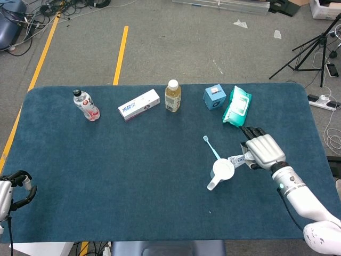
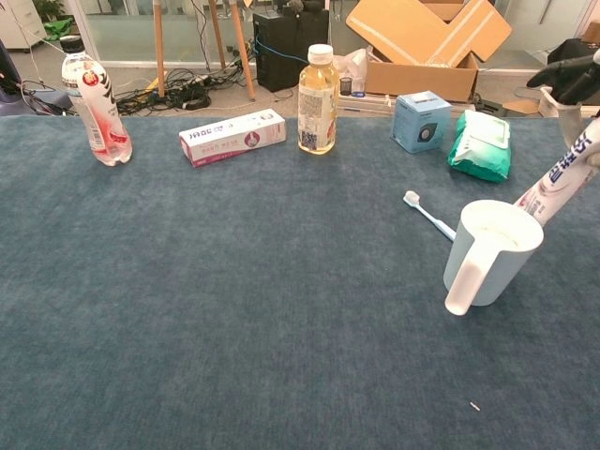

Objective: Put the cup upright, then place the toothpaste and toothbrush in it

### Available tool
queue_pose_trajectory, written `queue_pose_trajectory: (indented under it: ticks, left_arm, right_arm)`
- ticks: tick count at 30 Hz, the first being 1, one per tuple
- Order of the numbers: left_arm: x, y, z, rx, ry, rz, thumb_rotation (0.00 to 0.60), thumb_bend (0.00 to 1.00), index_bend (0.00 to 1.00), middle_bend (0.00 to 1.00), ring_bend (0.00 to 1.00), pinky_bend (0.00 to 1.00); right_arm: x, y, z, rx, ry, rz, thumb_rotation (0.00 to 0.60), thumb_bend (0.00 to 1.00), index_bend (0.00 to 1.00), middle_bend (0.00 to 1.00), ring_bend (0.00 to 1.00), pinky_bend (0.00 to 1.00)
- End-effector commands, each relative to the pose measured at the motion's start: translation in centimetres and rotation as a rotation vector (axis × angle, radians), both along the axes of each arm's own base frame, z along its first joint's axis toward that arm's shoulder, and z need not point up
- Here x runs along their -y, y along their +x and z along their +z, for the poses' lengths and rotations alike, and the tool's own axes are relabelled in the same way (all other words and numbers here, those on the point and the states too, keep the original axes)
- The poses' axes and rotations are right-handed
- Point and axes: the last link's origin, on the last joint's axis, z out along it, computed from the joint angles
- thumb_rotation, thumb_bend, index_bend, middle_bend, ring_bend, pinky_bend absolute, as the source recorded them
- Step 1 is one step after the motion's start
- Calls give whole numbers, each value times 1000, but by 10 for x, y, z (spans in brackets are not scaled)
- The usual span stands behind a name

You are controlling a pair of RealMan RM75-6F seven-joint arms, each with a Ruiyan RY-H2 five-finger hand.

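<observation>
Toothpaste [image 2: 562, 178] sits pinched in our right hand [image 1: 262, 151], tilted, its lower end at the rim of the upright cup [image 2: 487, 251]. Just behind the cup the toothbrush [image 2: 428, 215] lies flat on the table [image 1: 133, 176]. Our left hand [image 1: 11, 191] rests at the table's near-left edge, fingers curled around nothing.

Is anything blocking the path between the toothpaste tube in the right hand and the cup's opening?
Nothing visible does. The right hand holds the toothpaste tilted, its lower end at the rim of the upright cup, whose mouth shows open. The toothbrush lies on the table behind the cup, off that path.
</observation>
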Motion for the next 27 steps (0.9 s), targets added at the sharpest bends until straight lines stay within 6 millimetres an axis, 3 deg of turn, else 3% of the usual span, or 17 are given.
queue_pose_trajectory:
  ticks: [1, 15, 27]
  left_arm:
    - [0, 0, 0, -2, -1, 0, 600, 355, 570, 471, 542, 520]
    - [0, 0, -1, -5, -2, 1, 600, 356, 570, 471, 542, 520]
    - [0, 0, -1, -4, 0, 0, 600, 355, 570, 471, 541, 520]
  right_arm:
    - [-4, 12, 12, 12, -27, 28, 600, 296, 620, 0, 0, 117]
    - [-19, 53, 33, 60, -51, 113, 600, 296, 620, 0, 0, 117]
    - [-23, 45, 26, 37, -14, 95, 600, 296, 620, 0, 0, 117]
